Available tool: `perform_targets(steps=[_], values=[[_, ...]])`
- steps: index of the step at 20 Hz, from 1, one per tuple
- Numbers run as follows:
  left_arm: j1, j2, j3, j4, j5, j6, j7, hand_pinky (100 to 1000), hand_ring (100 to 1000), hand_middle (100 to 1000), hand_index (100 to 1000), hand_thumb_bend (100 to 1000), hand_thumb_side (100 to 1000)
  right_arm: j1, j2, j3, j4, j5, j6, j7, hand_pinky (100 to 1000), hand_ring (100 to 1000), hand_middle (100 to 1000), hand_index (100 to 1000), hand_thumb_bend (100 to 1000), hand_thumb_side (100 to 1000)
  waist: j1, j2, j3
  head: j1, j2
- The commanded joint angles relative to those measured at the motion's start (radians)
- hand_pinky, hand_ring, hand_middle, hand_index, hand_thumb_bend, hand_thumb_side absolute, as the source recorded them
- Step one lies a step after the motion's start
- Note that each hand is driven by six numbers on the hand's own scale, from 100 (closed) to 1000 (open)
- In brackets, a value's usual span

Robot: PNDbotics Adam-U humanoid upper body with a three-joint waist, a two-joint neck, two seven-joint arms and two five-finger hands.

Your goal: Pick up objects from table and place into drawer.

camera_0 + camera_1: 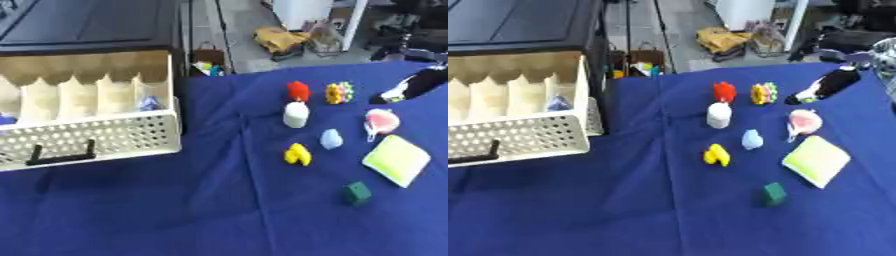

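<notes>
1. Right robot hand (826, 88) is seen over the table's (201, 210) far right edge; finger state cannot be told.
2. Small objects are spread right: red one (298, 90), white bottle (296, 114), yellow duck (297, 154), green cube (356, 193).
3. Drawer (96, 135) is pulled open at left.

Paired head views down onto table (219, 200)

Right hand (826, 88) reaches in from the far right, black with pale patches, pointing down-left. Finger pose unclear. Left hand out of sight.
</notes>
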Motion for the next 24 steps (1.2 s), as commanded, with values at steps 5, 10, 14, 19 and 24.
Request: perform_targets(steps=[5, 10, 14, 19, 24], values=[[-0.015, 0.010, 0.001, -0.013, -0.004, 0.001, 0.004, 623, 783, 703, 888, 460, 1000, -0.008, -0.020, -0.028, 0.057, 0.053, 0.030, -0.008, 804, 885, 777, 896, 591, 556, -0.002, -0.007, 0.007, -0.002, -0.017], [-0.018, 0.006, 0.000, -0.013, -0.007, 0.002, 0.004, 621, 782, 702, 887, 459, 1000, -0.020, -0.006, -0.044, 0.101, 0.074, 0.045, -0.004, 804, 882, 751, 880, 561, 500, -0.002, 0.000, 0.011, -0.006, -0.023], [-0.020, 0.002, 0.000, -0.013, -0.010, 0.004, 0.004, 619, 781, 701, 887, 458, 1000, -0.021, 0.002, -0.046, 0.121, 0.097, 0.050, -0.013, 800, 880, 744, 876, 537, 489, -0.003, 0.006, 0.015, -0.011, -0.029], [-0.022, -0.003, 0.000, -0.013, -0.013, 0.005, 0.004, 617, 780, 699, 887, 455, 1000, -0.018, 0.011, -0.049, 0.146, 0.123, 0.056, -0.027, 797, 876, 725, 872, 528, 476, -0.003, 0.014, 0.016, -0.015, -0.034], [-0.025, -0.011, -0.001, -0.013, -0.017, 0.008, 0.004, 614, 778, 697, 886, 455, 1000, -0.010, 0.023, -0.056, 0.175, 0.160, 0.075, -0.049, 795, 875, 716, 878, 514, 467, -0.001, 0.025, 0.022, -0.022, -0.044]])
